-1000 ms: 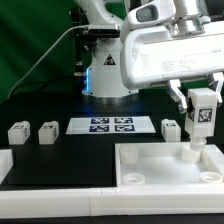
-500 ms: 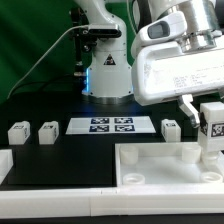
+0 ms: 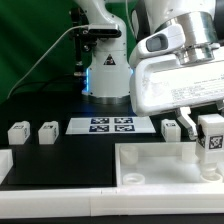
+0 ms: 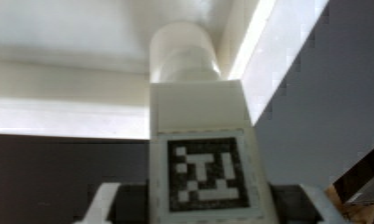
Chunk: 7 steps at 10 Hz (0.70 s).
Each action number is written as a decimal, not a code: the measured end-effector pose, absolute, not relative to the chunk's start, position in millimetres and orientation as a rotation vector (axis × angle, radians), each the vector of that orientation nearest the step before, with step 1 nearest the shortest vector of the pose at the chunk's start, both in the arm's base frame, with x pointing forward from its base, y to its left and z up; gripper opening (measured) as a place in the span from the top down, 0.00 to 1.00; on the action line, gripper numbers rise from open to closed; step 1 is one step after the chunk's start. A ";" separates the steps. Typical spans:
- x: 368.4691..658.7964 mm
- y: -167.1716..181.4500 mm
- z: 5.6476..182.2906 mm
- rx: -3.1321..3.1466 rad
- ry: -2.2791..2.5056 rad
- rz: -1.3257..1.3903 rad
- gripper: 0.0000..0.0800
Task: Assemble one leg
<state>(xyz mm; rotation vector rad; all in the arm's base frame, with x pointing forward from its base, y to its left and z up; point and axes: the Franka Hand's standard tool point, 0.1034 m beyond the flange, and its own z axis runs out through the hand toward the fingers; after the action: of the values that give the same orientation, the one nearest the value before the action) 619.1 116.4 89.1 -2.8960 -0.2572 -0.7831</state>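
My gripper (image 3: pixel 208 128) is shut on a leg (image 3: pixel 211 139), a small white block with a black-and-white tag facing the camera. It holds the leg upright over the near right corner of the large white tray-like piece (image 3: pixel 150 170). In the wrist view the leg (image 4: pixel 202 130) fills the middle, tag toward the camera, its round end against the tray's raised rim (image 4: pixel 95 90). Three more legs lie on the table: two at the exterior view's left (image 3: pixel 17 131) (image 3: pixel 47 131) and one (image 3: pixel 171 127) just behind the tray.
The marker board (image 3: pixel 110 125) lies flat in the middle of the black table. The robot base (image 3: pixel 105 70) stands behind it. A white block edge (image 3: pixel 4 163) shows at the exterior view's left, and a cable runs along the back left.
The gripper with the leg has moved toward the exterior view's right and a little lower, ending at the tray's near right corner. The other parts have not moved.
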 end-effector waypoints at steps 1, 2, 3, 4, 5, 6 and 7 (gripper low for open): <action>621.2 115.7 89.0 -2.894 -0.257 -0.792 0.63; 623.0 115.2 88.8 -2.894 -0.257 -0.795 0.63; 626.2 115.1 87.7 -2.892 -0.254 -0.798 0.63; 628.1 116.2 82.7 -2.891 -0.252 -0.791 0.63; 628.2 117.4 79.1 -2.891 -0.252 -0.785 0.63; 627.8 118.2 76.9 -2.890 -0.252 -0.789 0.63; 627.4 118.5 76.8 -2.881 -0.249 -0.825 0.63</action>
<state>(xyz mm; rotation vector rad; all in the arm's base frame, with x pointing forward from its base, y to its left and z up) 627.4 118.5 76.8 -2.8815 -0.2489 -0.8250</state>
